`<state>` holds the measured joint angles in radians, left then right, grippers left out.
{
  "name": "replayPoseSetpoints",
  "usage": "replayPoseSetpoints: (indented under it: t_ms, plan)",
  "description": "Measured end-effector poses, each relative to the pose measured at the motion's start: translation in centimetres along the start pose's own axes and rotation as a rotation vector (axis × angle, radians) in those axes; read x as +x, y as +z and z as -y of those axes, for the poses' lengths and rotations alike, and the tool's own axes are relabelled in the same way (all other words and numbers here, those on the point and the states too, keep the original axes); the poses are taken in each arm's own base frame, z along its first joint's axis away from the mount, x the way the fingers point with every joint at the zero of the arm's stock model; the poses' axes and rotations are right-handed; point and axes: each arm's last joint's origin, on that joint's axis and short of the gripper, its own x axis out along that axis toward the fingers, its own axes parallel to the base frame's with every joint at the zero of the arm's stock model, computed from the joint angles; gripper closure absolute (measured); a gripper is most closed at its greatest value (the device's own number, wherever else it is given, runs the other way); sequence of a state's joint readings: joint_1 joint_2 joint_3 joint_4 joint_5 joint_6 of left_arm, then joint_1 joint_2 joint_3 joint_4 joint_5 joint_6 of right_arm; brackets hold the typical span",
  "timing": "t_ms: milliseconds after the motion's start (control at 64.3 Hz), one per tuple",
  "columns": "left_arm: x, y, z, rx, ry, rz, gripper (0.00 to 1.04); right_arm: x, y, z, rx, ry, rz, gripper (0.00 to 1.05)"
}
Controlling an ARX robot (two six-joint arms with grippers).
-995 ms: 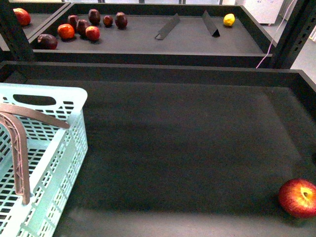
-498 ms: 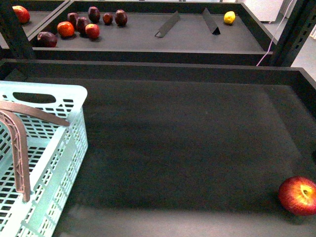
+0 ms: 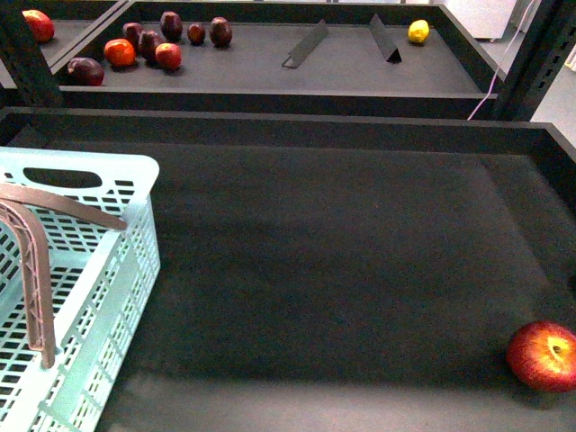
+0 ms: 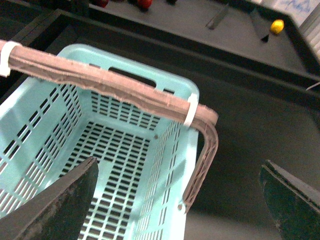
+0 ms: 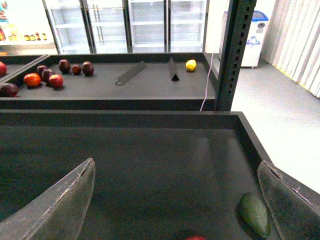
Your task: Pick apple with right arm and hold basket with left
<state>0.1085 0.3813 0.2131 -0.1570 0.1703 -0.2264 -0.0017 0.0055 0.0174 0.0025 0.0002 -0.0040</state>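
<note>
The red apple with a yellowish stem patch lies on the near dark tray at the front right; only its top edge shows in the right wrist view. The mint-blue basket stands at the front left, its brownish handle raised. No arm shows in the front view. My left gripper is open above the basket's right wall, with the handle between its fingers. My right gripper is open and empty above the tray, with the apple just below its gap.
A green avocado-like fruit lies beside the right fingertip near the tray's right wall. The far tray holds several dark-red and orange fruits, two black dividers and a small lemon. A black post stands at right.
The front view has tilted slightly over the last second, so the far tray sits higher in the picture. The apple and basket have not moved.
</note>
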Motion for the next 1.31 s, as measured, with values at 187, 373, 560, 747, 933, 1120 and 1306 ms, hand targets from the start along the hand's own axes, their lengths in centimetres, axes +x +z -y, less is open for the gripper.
replayPoseSetpoints:
  t_ms: [187, 373, 560, 747, 933, 1120, 1306]
  plan:
    - [2.5, 3.0, -2.0, -0.347, -0.034, -0.002, 0.07, 0.0, 0.0, 0.0, 0.0, 0.0, 0.0, 0.09]
    - [7.4, 3.4, -4.5, -0.731, 0.026, -0.074, 0.07, 0.0, 0.0, 0.0, 0.0, 0.0, 0.0, 0.09]
    - [12.0, 3.5, -6.3, -0.87, 0.091, -0.122, 0.07, 0.0, 0.0, 0.0, 0.0, 0.0, 0.0, 0.09]
    - [15.5, 3.3, -6.7, -0.93, 0.156, -0.163, 0.07, 0.0, 0.0, 0.0, 0.0, 0.0, 0.0, 0.09]
    - [17.5, 3.1, -5.4, -0.95, 0.191, -0.209, 0.07, 0.0, 0.0, 0.0, 0.0, 0.0, 0.0, 0.09]
    - [18.4, 2.7, -5.0, -0.983, 0.233, -0.235, 0.18, 0.0, 0.0, 0.0, 0.0, 0.0, 0.0, 0.09]
    - [18.8, 2.3, -5.3, -1.014, 0.267, -0.236, 0.57, 0.0, 0.0, 0.0, 0.0, 0.0, 0.0, 0.09]
